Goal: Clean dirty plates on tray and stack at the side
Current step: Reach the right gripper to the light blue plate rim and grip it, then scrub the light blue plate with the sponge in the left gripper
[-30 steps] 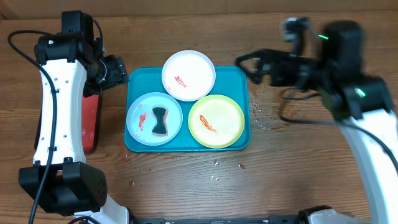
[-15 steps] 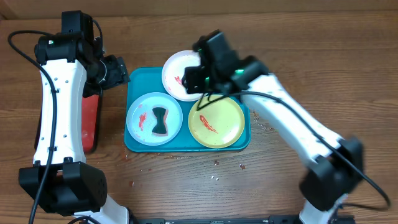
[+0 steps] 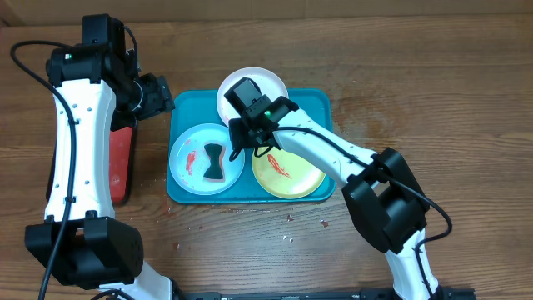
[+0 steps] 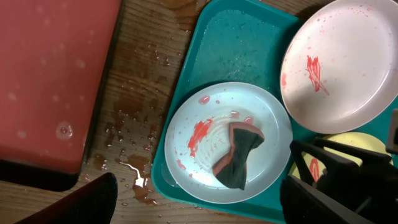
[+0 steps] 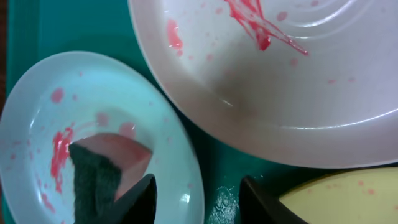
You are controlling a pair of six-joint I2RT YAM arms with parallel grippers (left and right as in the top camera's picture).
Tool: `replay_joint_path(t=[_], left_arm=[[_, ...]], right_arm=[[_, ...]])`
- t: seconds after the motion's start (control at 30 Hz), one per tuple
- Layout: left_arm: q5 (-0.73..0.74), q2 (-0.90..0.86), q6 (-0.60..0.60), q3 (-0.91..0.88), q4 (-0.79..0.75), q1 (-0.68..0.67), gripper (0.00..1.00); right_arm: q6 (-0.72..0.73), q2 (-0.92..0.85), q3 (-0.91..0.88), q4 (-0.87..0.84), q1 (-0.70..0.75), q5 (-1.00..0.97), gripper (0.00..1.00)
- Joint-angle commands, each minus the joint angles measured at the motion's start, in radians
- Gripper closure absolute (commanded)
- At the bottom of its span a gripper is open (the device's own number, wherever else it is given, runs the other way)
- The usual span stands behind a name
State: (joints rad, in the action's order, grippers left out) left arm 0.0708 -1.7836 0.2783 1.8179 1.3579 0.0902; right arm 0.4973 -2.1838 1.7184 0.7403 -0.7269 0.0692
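Wet brown wooden tabletop (image 3: 416, 67) carries a large teal-blue rectangular plastic tray (image 3: 321, 98), with a smaller red tray (image 4: 56, 74) beside its left edge. On the teal tray lie three small round plastic plates, all smeared red: a white plate (image 4: 354, 68) at the far side, a light blue plate (image 3: 193, 158) near left with a crumpled dark green sponge (image 4: 239, 155) on it, and a yellow-green plate (image 3: 291, 171) near right. The right gripper (image 5: 199, 199) hangs low over the tray's middle, fingers parted and empty, between the light blue plate's rim and the white plate, while the left gripper (image 4: 199, 214) hovers spread wide and empty by the tray's left edge.
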Motion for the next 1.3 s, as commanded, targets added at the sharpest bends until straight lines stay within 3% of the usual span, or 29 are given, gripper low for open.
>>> replay_joint_path(t=[0.0, 0.33, 0.4, 0.5, 0.7, 0.8, 0.83, 0.97, 1.0, 1.1, 1.27], left_arm=[[0.008, -0.005, -0.008, -0.005, -0.002, -0.006, 0.16], [0.013, -0.005, -0.009, -0.005, 0.003, -0.006, 0.16], [0.045, -0.005, -0.019, -0.005, 0.011, -0.006, 0.12], [0.096, -0.008, -0.058, -0.005, 0.011, -0.006, 0.14], [0.111, -0.034, -0.073, -0.005, 0.027, -0.007, 0.40], [0.135, -0.058, -0.075, -0.010, 0.038, -0.013, 0.63], [0.148, -0.063, -0.080, -0.013, 0.038, -0.016, 0.66], [0.170, -0.107, -0.114, -0.024, 0.036, -0.053, 0.65], [0.170, -0.129, -0.119, -0.031, 0.032, -0.075, 0.62], [0.170, -0.176, -0.119, -0.031, 0.032, -0.111, 0.54], [0.167, -0.301, -0.134, -0.031, 0.037, -0.156, 0.53]], right_arm=[[0.004, -0.053, 0.022, -0.018, 0.001, -0.022, 0.57], [-0.003, -0.073, 0.003, -0.041, -0.026, 0.013, 0.62], [-0.003, -0.080, -0.003, -0.038, -0.034, 0.009, 0.62], [-0.003, -0.085, -0.003, -0.035, -0.040, -0.007, 0.69], [-0.003, -0.084, -0.002, -0.021, -0.039, -0.008, 0.78], [-0.004, -0.084, 0.000, -0.004, -0.039, -0.007, 0.82], [-0.004, -0.084, 0.001, 0.002, -0.039, -0.007, 0.82], [-0.003, -0.084, 0.003, 0.021, -0.039, -0.004, 0.90], [-0.003, -0.084, 0.003, 0.026, -0.039, 0.000, 0.96], [-0.003, -0.084, 0.003, 0.032, -0.039, 0.003, 0.96], [0.001, -0.084, 0.002, 0.051, -0.039, 0.019, 0.96]])
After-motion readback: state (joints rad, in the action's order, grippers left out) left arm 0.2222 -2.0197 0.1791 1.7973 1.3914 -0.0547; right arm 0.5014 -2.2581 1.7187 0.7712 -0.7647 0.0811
